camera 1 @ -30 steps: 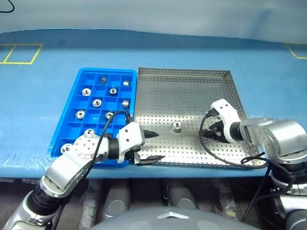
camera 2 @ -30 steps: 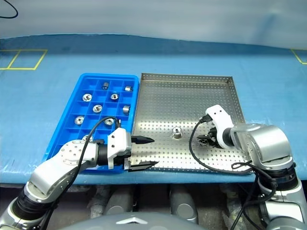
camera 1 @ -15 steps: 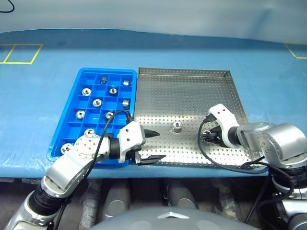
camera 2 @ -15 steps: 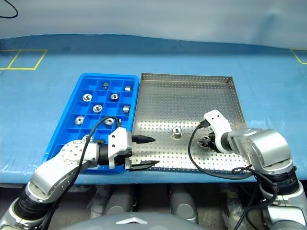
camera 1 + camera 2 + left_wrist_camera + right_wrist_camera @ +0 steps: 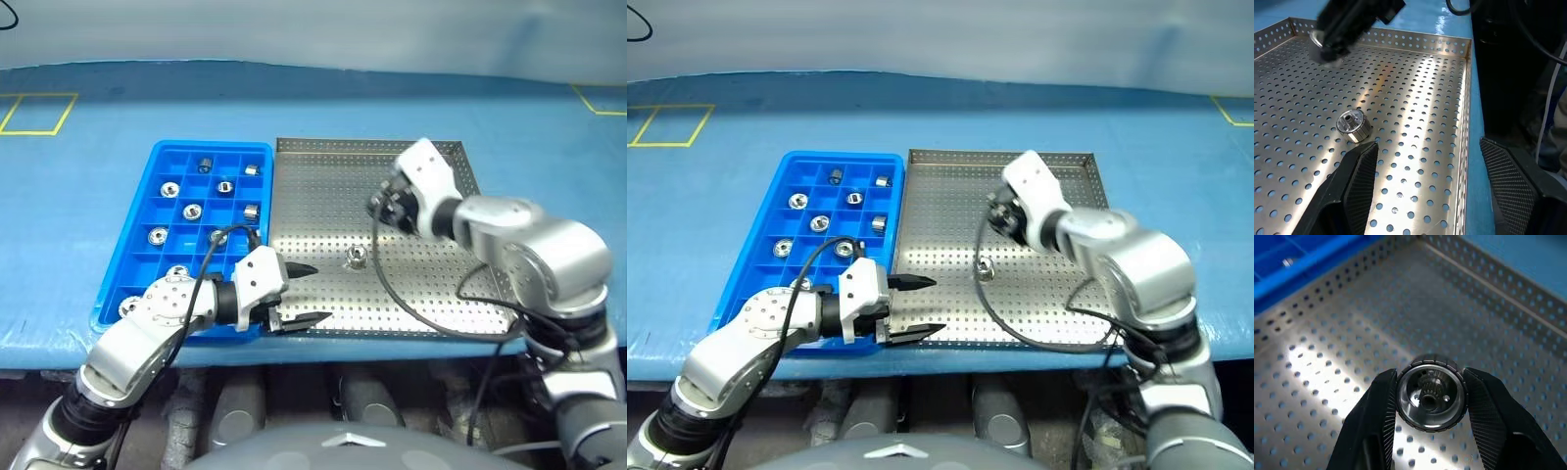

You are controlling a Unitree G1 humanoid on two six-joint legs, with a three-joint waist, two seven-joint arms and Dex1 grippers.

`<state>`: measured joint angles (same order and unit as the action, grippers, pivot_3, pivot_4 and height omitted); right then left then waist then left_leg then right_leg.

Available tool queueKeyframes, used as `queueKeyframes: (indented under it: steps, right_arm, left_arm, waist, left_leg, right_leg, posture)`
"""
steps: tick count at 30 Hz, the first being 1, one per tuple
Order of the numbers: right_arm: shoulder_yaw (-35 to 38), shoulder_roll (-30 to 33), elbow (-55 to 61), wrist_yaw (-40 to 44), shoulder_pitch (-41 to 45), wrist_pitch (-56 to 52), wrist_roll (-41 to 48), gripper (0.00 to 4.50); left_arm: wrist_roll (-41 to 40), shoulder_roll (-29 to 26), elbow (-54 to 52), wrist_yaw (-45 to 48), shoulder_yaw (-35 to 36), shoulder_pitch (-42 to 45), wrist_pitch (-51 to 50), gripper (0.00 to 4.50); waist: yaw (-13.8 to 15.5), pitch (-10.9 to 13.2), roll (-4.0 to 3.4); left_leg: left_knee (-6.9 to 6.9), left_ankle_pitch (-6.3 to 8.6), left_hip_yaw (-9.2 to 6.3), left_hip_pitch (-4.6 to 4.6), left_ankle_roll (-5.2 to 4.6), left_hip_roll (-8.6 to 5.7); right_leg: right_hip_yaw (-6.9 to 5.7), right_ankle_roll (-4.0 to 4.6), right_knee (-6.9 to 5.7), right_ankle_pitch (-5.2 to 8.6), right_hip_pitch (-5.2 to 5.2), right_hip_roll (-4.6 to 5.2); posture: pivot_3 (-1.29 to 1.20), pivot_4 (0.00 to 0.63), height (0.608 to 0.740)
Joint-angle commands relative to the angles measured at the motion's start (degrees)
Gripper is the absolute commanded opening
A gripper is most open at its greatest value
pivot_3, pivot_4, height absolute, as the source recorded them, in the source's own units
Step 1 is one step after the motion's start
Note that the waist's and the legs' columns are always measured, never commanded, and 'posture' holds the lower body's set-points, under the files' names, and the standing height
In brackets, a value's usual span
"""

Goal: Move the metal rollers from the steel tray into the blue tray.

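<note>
Steel glinted between the fingers of my right pincer (image 5: 1430, 431), which was clamped on one of the metal rollers (image 5: 1431, 399) and held it above the steel tray (image 5: 431, 294), upper centre of the left eye frame. My main worry was the carry toward the blue tray (image 5: 157, 250): the roller was gripped only across its round flanks, and I judged that a jolt or a loosening of the fingers could let it slip out and drop back onto the perforated floor, or bounce over the low rim onto the blue-covered bench (image 5: 88, 127). A second risk, as I saw it, was a crossing of arms, since my left pincer (image 5: 301, 294) sat just at the blue tray's lower right corner, on the likely path.

That left pincer stood open and empty, its fingers level over the near edge of the steel tray. One loose roller (image 5: 357, 258) lay on the tray floor a short way ahead of it, lower centre of the frame, near but apart from the fingertips. Eleven or so rollers already sat in separate compartments of the blue tray, at the left of the frame.
</note>
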<state>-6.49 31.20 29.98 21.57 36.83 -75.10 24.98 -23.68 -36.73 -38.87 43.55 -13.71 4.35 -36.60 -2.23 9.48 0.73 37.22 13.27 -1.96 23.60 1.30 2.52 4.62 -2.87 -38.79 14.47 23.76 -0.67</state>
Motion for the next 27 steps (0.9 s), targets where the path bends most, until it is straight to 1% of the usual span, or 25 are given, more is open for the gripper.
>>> queueKeyframes:
  steps: [1, 3, 6, 10, 12, 17, 19, 27]
  right_arm:
    - [-3.55, -5.06, -4.3, -1.07, 4.6, 3.71, -1.63, 1.77]
    - [-6.23, -9.21, -8.28, -1.14, 7.93, 5.7, -2.46, 1.77]
    - [-9.11, -14.29, -13.16, 0.1, 11.35, 7.6, -2.78, 1.77]
    - [-14.0, -17.02, -17.86, 2.65, 13.58, 9.38, -3.72, 1.77]
    - [-16.09, -18.49, -19.85, 3.81, 14.03, 10.03, -4.08, 1.77]
    - [-21.14, -20.49, -22.99, 6.42, 13.61, 9.47, -5.05, 1.77]
    - [-22.49, -20.85, -22.57, 7.38, 12.91, 8.71, -4.7, 1.77]
    - [-25.21, -20.29, -18.76, 9.38, 9.24, 5.13, -3.36, 1.77]
  left_arm:
    - [-0.4, 0.83, -2.04, -3.96, 6.71, -0.93, 1.11, 3.64]
    - [-1.08, 1.06, -2.11, -5.88, 10.5, -1.47, 0.11, 3.64]
    - [-1.73, -0.75, -3.95, -5.19, 13.11, -3.26, 0.07, 3.64]
    - [-3.42, -2.28, -6.9, -4.95, 14.98, -6.24, -0.9, 3.64]
    - [-5.72, -2.97, -8.83, -4.22, 16.12, -8.18, -1.64, 3.64]
    - [-11.07, -6.06, -14.24, -2.34, 18.74, -13.44, -3.56, 3.64]
    - [-11.75, -7.21, -15.91, -2.81, 19.43, -15.33, -4.46, 3.64]
    - [-13.47, -9.07, -18.74, -4.93, 17.9, -17.49, -6.57, 3.64]
  waist:
    - [0.53, 0.0, 0.02]
    - [1.26, 0.02, 0.03]
    - [1.69, 0.03, 0.03]
    - [2.67, 0.03, 0.04]
    - [3.2, 0.03, 0.03]
    - [3.96, 0.04, 0.02]
    - [4.2, 0.04, 0.02]
    - [4.92, 0.05, 0.01]
  left_leg:
    - [-0.02, 0.0, -0.04, 0.02, 0.0, 0.01]
    - [-0.04, 0.0, -0.05, 0.06, 0.0, -0.03]
    - [-0.04, 0.0, -0.01, 0.14, 0.01, -0.07]
    - [-0.1, 0.01, -0.03, 0.14, 0.02, -0.1]
    - [-0.11, 0.01, -0.05, 0.14, 0.02, -0.09]
    - [-0.11, 0.0, -0.07, 0.08, 0.04, -0.03]
    - [-0.11, 0.0, -0.08, 0.06, 0.04, 0.0]
    - [-0.11, -0.02, -0.17, 0.03, 0.07, 0.02]
  right_leg:
    - [-0.04, 0.02, 0.0, 0.01, 0.0, 0.0]
    - [-0.07, 0.11, 0.01, -0.03, 0.01, 0.06]
    - [-0.05, 0.29, 0.02, -0.14, 0.09, 0.11]
    - [-0.11, 0.31, 0.07, -0.15, 0.06, 0.18]
    - [-0.15, 0.33, 0.08, -0.14, 0.07, 0.18]
    - [-0.26, 0.45, 0.02, -0.07, 0.06, 0.15]
    - [-0.32, 0.49, 0.01, -0.04, 0.05, 0.16]
    - [-0.45, 0.5, -0.02, 0.04, 0.01, 0.15]
  posture:
    - [0.11, 0.15, 0.74]
    - [0.13, 0.15, 0.74]
    - [0.17, 0.15, 0.74]
    - [0.2, 0.15, 0.74]
    - [0.21, 0.15, 0.74]
    - [0.24, 0.15, 0.74]
    - [0.26, 0.15, 0.74]
    - [0.26, 0.15, 0.74]
